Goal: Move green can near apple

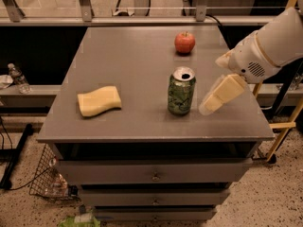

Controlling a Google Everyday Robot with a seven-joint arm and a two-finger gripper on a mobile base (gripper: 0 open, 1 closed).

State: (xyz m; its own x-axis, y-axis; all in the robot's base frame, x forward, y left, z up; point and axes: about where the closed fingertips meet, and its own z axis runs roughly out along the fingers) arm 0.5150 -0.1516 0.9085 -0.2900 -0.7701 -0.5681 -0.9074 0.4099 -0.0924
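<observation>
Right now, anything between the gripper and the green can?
Nothing. The camera view shows bare tabletop between the green can and the gripper at its right.

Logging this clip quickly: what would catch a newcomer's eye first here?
The green can stands upright near the front of the table, with the robot's hand just right of it. Behind, near the far edge, sits the apple; a yellow sponge lies front left.

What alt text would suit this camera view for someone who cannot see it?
A robot's gripper hovers beside a green can standing upright near the front of a grey cabinet top. A red apple sits farther back; a yellow sponge lies apart on the can's other side.
</observation>
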